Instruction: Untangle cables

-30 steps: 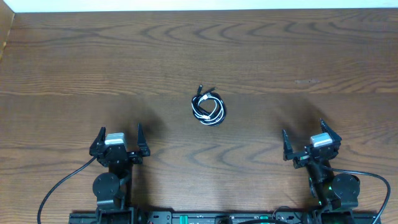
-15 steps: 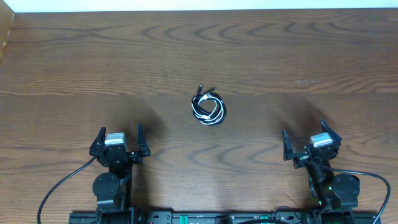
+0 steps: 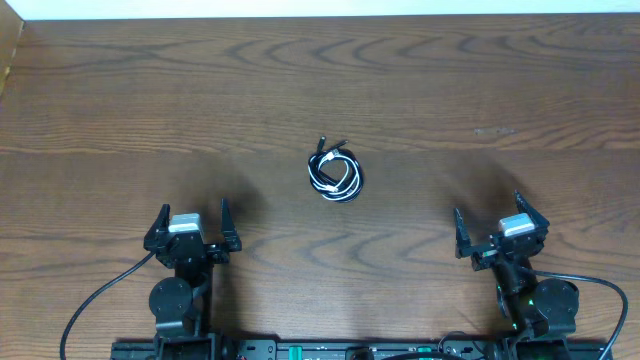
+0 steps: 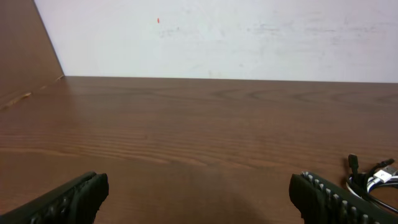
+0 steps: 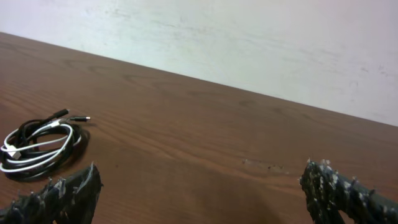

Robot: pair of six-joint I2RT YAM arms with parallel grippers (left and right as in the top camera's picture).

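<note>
The cables (image 3: pixel 335 174) lie in one small coiled bundle a little above the middle of the overhead frame, flat on the wooden table (image 3: pixel 480 90). The black cord (image 3: pixel 356 180) and the white cord (image 3: pixel 330 180) loop through each other in the same coil. Short ends with small plugs stick out toward the upper left of the bundle. Nothing touches the bundle.

The same coil shows at the lower right edge of the left wrist frame, partly cut off. In the right wrist frame it sits at the middle left, with two plug ends pointing to the upper right.

Both grippers are low in the overhead frame, well apart from the cables and from each other. The left gripper (image 3: pixel 193 212) is at the lower left, its two fingers spread wide with bare wood between them. The right gripper (image 3: pixel 488 206) is at the lower right, turned slightly, with its fingers likewise spread and holding nothing. In each wrist frame the ribbed fingertips (image 4: pixel 326 196) sit in the bottom corners, far apart, and the table runs back to a pale wall (image 4: pixel 249 37).

Thick black wires (image 3: pixel 100 295) curve out from the arm bases along the bottom edge.
</note>
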